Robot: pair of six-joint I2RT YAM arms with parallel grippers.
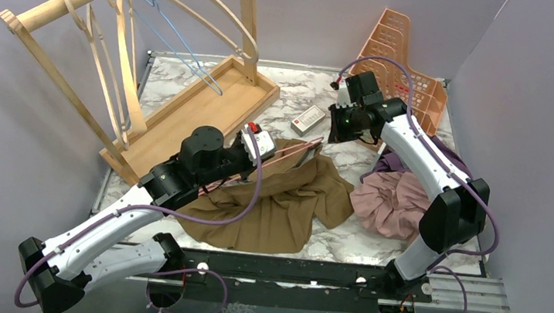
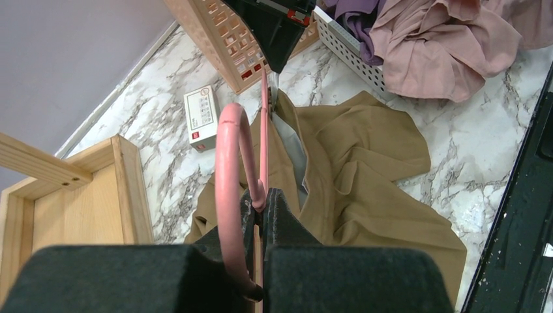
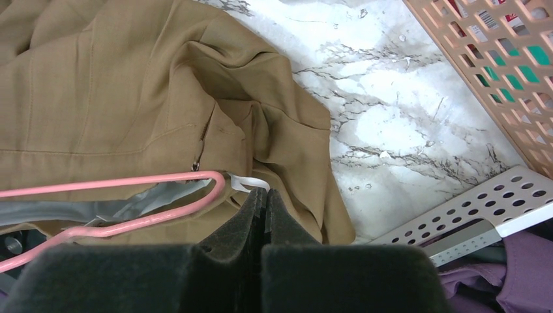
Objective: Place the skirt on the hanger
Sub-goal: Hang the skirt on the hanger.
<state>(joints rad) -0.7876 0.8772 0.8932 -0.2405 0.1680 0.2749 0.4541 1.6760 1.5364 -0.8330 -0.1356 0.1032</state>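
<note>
Fabric of the tan skirt (image 1: pixel 277 199) lies crumpled in soft, matte folds on the marble-patterned tabletop (image 1: pixel 297 85). Along the skirt's far edge runs a thin pink wire hanger (image 1: pixel 290 154), and its rounded end sits at the waistband, where smooth grey lining shows. At the middle of the skirt's far edge, the left gripper (image 2: pixel 261 202) has its padded black fingers pressed tight on the hanger's neck, just under the curved hook. At the skirt's far right corner, the right gripper (image 3: pixel 266 195) has its fingers together, with the tips near the waistband beside a white label (image 3: pixel 251 182). Whether cloth is pinched cannot be told. Right of the skirt is a bunched dusty-pink garment (image 1: pixel 393 204), and beyond it stands a peach lattice basket (image 1: pixel 415 70). Just behind the skirt lies a small white box (image 1: pixel 309 119). A wooden rack (image 1: pixel 194 105) stands to the far left.
</note>
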